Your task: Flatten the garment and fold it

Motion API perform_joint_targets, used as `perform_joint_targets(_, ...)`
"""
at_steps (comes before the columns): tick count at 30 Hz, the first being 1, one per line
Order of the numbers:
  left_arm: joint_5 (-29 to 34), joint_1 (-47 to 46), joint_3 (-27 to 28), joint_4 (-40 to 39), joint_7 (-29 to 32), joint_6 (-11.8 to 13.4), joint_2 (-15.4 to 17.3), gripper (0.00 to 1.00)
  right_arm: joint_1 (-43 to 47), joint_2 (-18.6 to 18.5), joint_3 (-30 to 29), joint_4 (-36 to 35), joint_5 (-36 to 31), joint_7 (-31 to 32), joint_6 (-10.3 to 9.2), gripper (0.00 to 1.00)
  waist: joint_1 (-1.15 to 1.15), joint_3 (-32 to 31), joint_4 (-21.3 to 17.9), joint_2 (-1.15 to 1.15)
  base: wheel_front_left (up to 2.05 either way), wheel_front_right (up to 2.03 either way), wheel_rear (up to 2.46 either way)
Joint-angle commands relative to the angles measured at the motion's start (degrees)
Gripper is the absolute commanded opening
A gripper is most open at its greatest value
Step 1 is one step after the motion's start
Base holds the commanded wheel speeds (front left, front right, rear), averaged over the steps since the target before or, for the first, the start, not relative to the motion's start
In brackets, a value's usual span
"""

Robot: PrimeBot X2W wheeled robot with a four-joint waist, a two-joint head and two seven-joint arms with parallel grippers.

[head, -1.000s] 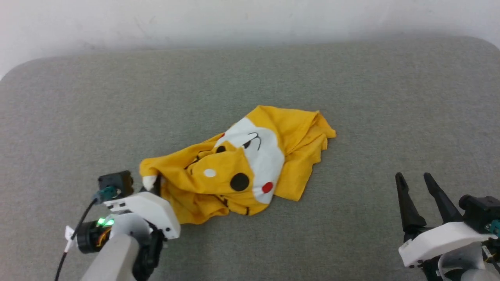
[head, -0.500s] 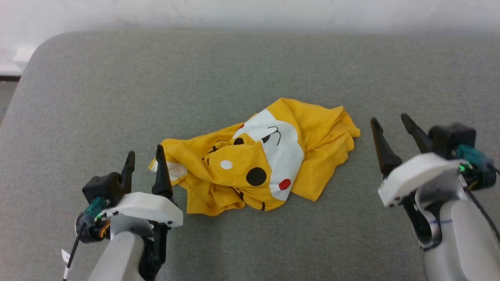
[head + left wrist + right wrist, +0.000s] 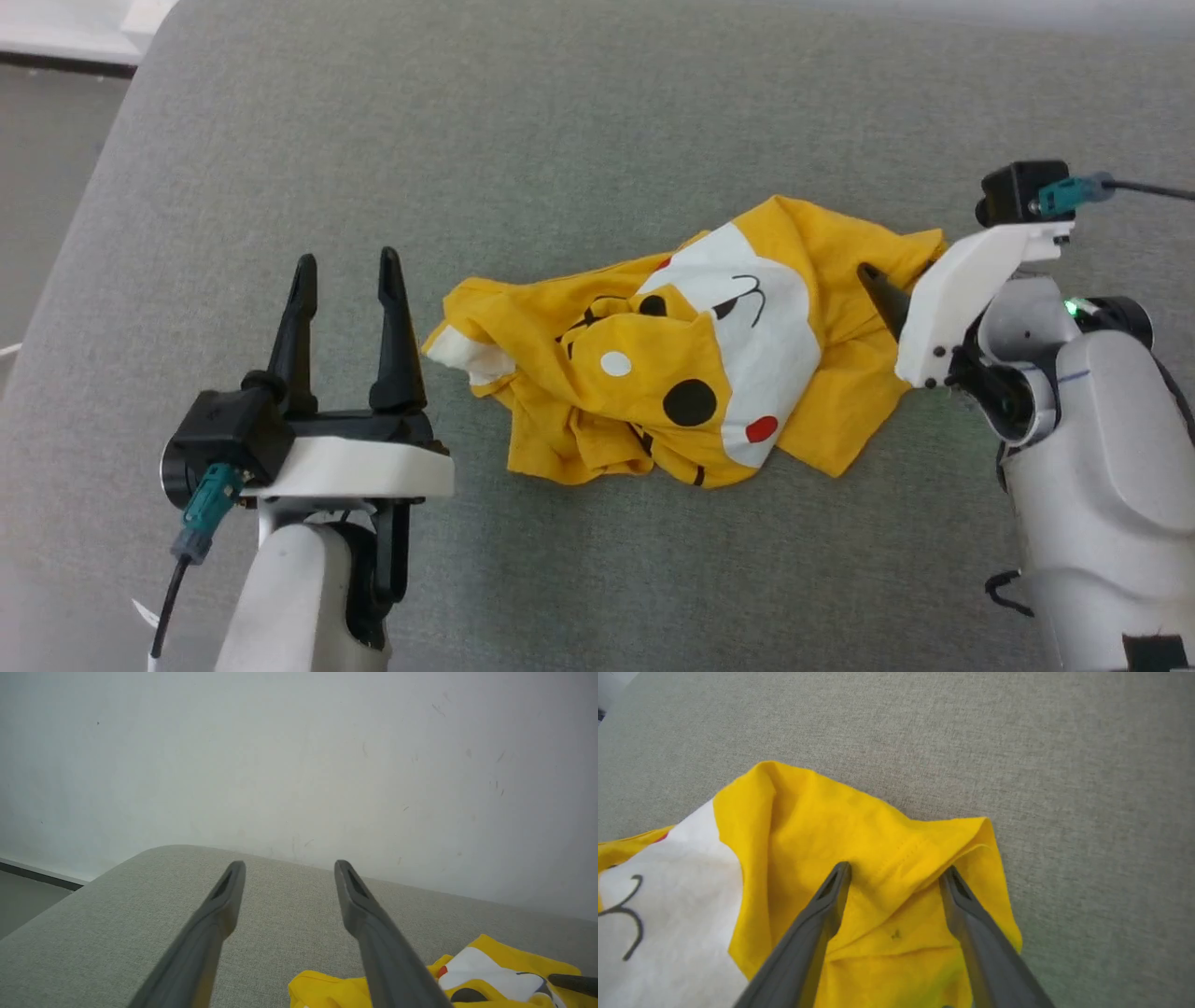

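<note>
The garment (image 3: 803, 373), a mustard-yellow T-shirt with a cartoon face print, lies crumpled in the middle of the grey cushioned surface (image 3: 560, 140). My left gripper (image 3: 345, 259) stands open a short way left of the garment's left end, holding nothing. In the left wrist view its gripper (image 3: 290, 863) points over bare grey fabric, with the garment (image 3: 490, 975) at the lower right. My right gripper (image 3: 887, 285) reaches onto the garment's right end. The right wrist view shows this gripper (image 3: 896, 868) open, its fingers straddling a yellow fold of the garment (image 3: 878, 830).
The surface's rounded left edge (image 3: 103, 187) drops to a grey floor (image 3: 47, 140). A white wall (image 3: 299, 765) stands behind the surface. Bare grey fabric lies around the garment on all sides.
My left gripper has opened, let go of the garment's left end and drawn back to the left. My right arm has come in over the garment's right end. The head camera has shifted.
</note>
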Motion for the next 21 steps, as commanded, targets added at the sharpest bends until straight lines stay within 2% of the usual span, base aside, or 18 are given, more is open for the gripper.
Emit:
perform_joint_targets(1,0.41,0.45,0.33,-0.11,-0.25,-0.47,-0.32,1.0,-1.17,0.05,-0.29,0.51,0.18,0.24,-0.05,1.0,-0.01,1.69,1.68,0.0,0.0,0.0,0.0)
perform_joint_targets(2,0.5,0.43,0.44,-0.04,-0.25,-0.71,-0.38,1.0,-1.75,0.05,-0.49,1.13,0.91,0.52,-0.05,0.89,-0.01,1.78,1.8,0.0,0.0,0.0,0.0)
perform_joint_targets(3,0.23,0.44,0.38,0.09,-0.25,-0.77,-0.41,1.0,-2.3,0.05,-0.46,1.53,1.73,0.36,-0.05,0.5,-0.01,1.84,1.87,0.0,0.0,0.0,0.0)
perform_joint_targets(4,-0.25,0.44,0.23,0.2,-0.25,-0.7,-0.42,1.0,-2.78,0.05,-0.32,1.77,2.28,-0.16,-0.05,0.34,-0.01,1.88,1.87,0.0,0.0,0.0,0.0)
perform_joint_targets(5,-0.64,0.43,0.06,0.32,-0.25,-0.6,-0.43,1.0,-3.15,0.05,-0.01,1.95,3.32,-0.8,-0.05,0.01,-0.01,1.83,1.84,0.0,0.0,0.0,0.0)
perform_joint_targets(10,-0.75,0.79,0.43,1.11,-0.25,-0.37,-0.45,1.0,-2.79,0.05,3.05,0.05,8.31,-6.17,-0.05,0.0,-0.01,0.23,0.41,0.0,0.0,0.0,0.0)
perform_joint_targets(13,-0.19,1.35,1.41,1.53,-0.26,-0.52,-0.46,1.0,0.76,0.05,5.89,-5.0,11.19,-6.92,-0.05,0.0,-0.01,-1.73,-1.24,0.0,0.0,0.0,0.0)
perform_joint_targets(17,0.75,2.8,2.73,2.25,-0.26,-1.01,-0.46,1.0,11.64,0.05,9.35,-16.9,14.69,-1.91,-0.05,0.0,-0.01,-5.04,-3.71,0.0,0.0,0.0,0.0)
perform_joint_targets(21,1.69,4.11,4.0,2.8,-0.26,-1.64,-0.46,1.0,26.99,-0.15,8.17,-29.3,14.31,7.19,-0.05,0.0,-0.01,-7.74,-6.14,0.0,0.0,0.0,0.0)
